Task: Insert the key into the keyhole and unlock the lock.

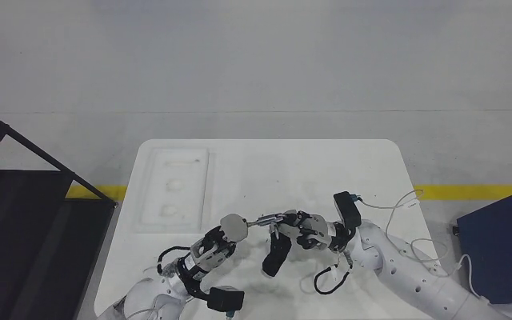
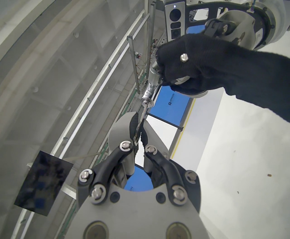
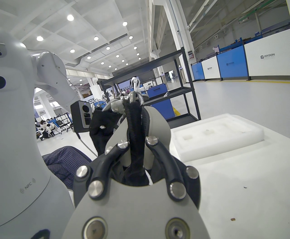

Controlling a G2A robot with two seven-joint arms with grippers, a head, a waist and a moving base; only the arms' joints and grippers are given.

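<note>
Two grippers meet above the white tabletop [image 1: 320, 176], near the middle of its front edge. The left gripper [image 2: 138, 134] is clenched on a thin flat metal key [image 2: 142, 117]. The key's tip touches the round face of a shiny silver cylindrical lock [image 2: 150, 89], which the right gripper [image 1: 286, 222] grasps by its black knitted fabric sleeve.

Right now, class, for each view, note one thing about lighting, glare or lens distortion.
Top view: even, soft light on the white table, no glare. Left wrist view: straight wall rails bow into curves; the metal lock glints. Right wrist view: round ceiling lamps flare bright; the black rack leans.
</note>
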